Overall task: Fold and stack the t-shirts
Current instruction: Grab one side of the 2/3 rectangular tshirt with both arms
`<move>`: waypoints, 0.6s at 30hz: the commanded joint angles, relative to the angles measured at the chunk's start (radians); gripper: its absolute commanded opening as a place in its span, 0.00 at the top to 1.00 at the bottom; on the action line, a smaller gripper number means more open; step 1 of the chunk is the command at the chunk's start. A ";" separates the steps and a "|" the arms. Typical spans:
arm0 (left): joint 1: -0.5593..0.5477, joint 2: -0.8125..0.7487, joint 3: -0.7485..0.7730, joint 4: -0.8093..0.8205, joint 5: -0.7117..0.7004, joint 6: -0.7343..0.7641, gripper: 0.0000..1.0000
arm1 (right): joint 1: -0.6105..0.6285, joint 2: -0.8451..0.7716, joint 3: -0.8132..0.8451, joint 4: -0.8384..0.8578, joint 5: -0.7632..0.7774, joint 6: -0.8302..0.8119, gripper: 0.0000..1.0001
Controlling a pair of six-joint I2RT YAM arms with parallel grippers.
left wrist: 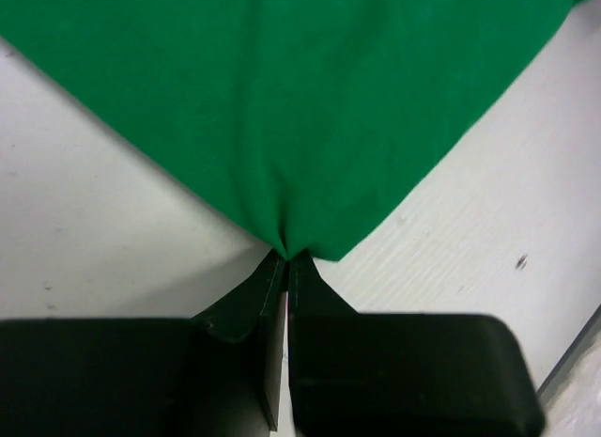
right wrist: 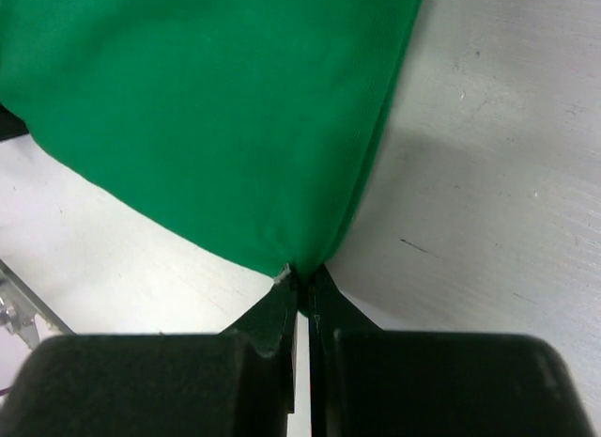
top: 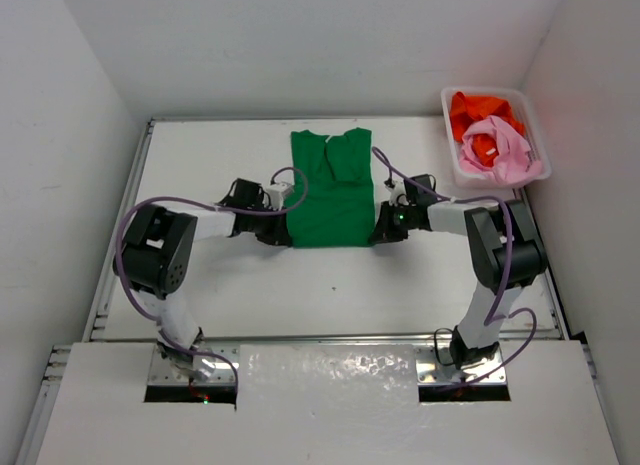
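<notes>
Left gripper [left wrist: 285, 257] and right gripper [right wrist: 302, 279] are each pinched on a near hem corner of the green t-shirt [top: 330, 195], lying flat on the table [top: 200, 285], apparently to pull that edge straight.

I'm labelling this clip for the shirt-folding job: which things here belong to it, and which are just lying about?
Part of the job: green t-shirt, near corners pinched by the left fingers and right fingers; pink t-shirt; orange t-shirt.
Just lying about: white basket holding those two; table.
</notes>
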 commanded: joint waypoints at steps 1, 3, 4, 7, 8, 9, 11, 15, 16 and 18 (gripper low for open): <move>0.013 0.002 0.097 -0.179 0.000 0.243 1.00 | -0.007 -0.009 0.032 -0.045 0.013 -0.022 1.00; 0.024 -0.006 0.136 -0.327 -0.043 0.388 1.00 | -0.016 -0.036 0.023 -0.072 0.017 -0.037 1.00; 0.025 -0.011 0.145 -0.365 -0.066 0.521 1.00 | -0.020 -0.044 0.017 -0.093 0.017 -0.054 1.00; 0.024 -0.028 0.174 -0.468 -0.105 0.689 1.00 | -0.025 -0.075 -0.023 -0.106 -0.001 -0.072 1.00; 0.022 -0.035 0.179 -0.486 -0.094 0.711 1.00 | -0.025 -0.078 -0.033 -0.098 -0.010 -0.068 1.00; 0.012 -0.040 0.181 -0.495 -0.083 0.750 1.00 | -0.022 -0.081 -0.044 -0.078 -0.022 -0.060 1.00; -0.010 -0.049 0.181 -0.527 -0.072 0.783 1.00 | -0.019 -0.087 -0.060 -0.078 -0.036 -0.062 1.00; -0.027 -0.064 0.162 -0.577 -0.081 0.813 0.62 | -0.019 -0.116 -0.076 -0.130 -0.059 -0.086 1.00; -0.024 -0.084 0.153 -0.593 -0.112 0.835 0.54 | -0.019 -0.122 -0.077 -0.148 -0.059 -0.092 0.83; -0.011 -0.130 0.122 -0.597 -0.187 0.936 0.41 | -0.020 -0.136 -0.070 -0.219 -0.044 -0.115 0.57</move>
